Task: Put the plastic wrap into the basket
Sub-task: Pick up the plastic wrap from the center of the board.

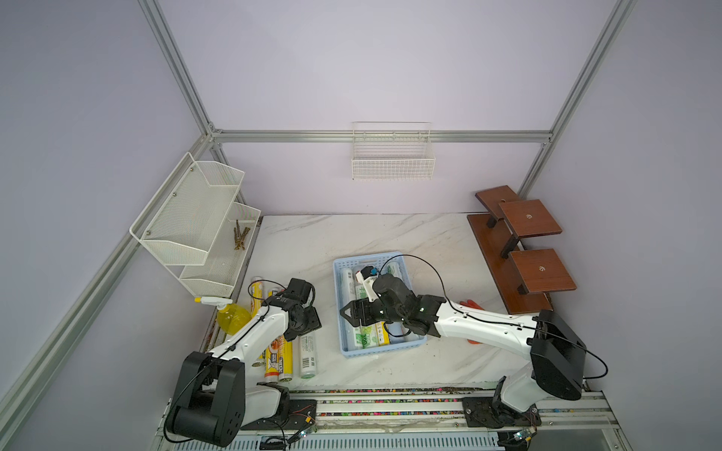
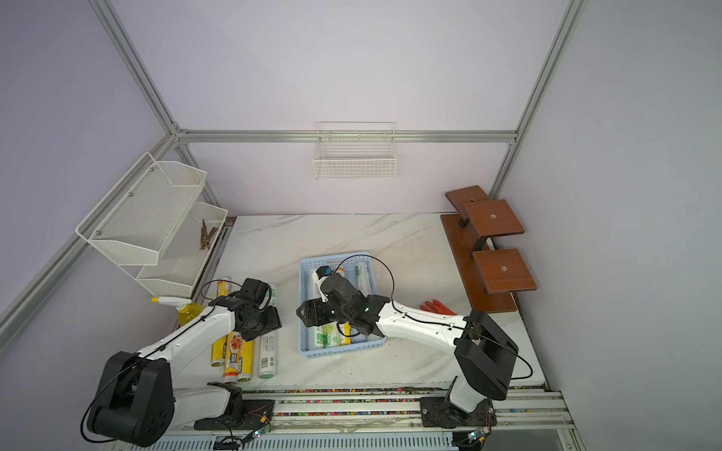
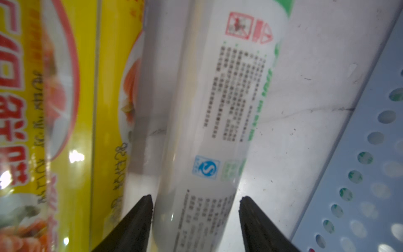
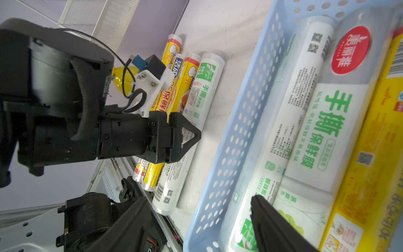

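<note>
Listing white plastic wrap roll (image 3: pixel 207 131): light, stiff-cored, slick, I judge; I grip mid-length; left gripper (image 3: pixel 195 200) straddles it unclamped, right gripper (image 4: pixel 198 198) gapes empty over basket (image 4: pixel 246 113)

1. The basket (image 4: pixel 239 135) is light blue, its walls dotted with round holes.
2. The yellow rolls (image 1: pixel 272 361) carry red lettering and orange food pictures.
3. The white roll (image 3: pixel 218 109) bears green and grey print, red marks and a blue square.
4. The table (image 1: pixel 390 234) is white marble with grey veins.
5. The spray bottle (image 1: pixel 230 318) is yellow with a white head.
6. The glove (image 2: pixel 437 307) is orange-red.
</note>
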